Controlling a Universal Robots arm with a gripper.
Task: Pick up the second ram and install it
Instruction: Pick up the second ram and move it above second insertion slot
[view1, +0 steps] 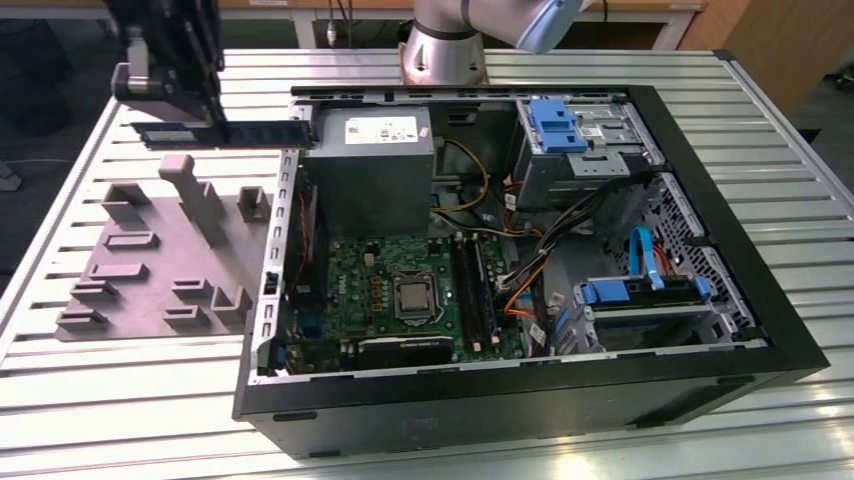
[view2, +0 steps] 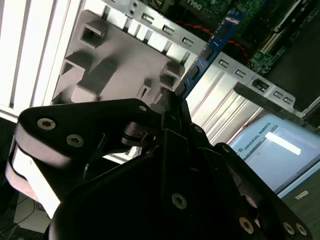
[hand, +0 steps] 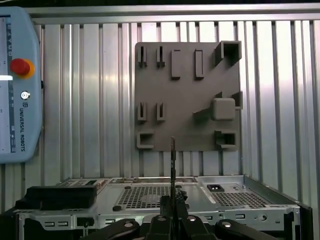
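clamping second ram (view1: 263, 131), fingers (view2: 172, 111) half-hidden

second ram (view1: 260, 131): dark greenish black
pincer (hand: 172, 201): black
holder tray (view1: 147, 250): plain matt grey
surface (view1: 134, 400): pale silver, ribbed in stripes
computer case (view1: 534, 400): black
motherboard (view1: 387, 290): green
drive brackets (view1: 554, 122): bright blue

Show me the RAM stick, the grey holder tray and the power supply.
RAM stick (view1: 267, 132): exterior view, middle of its face.
grey holder tray (hand: 185, 100): first wrist view, bare flat base.
power supply (view1: 367, 185): exterior view, grey panel.
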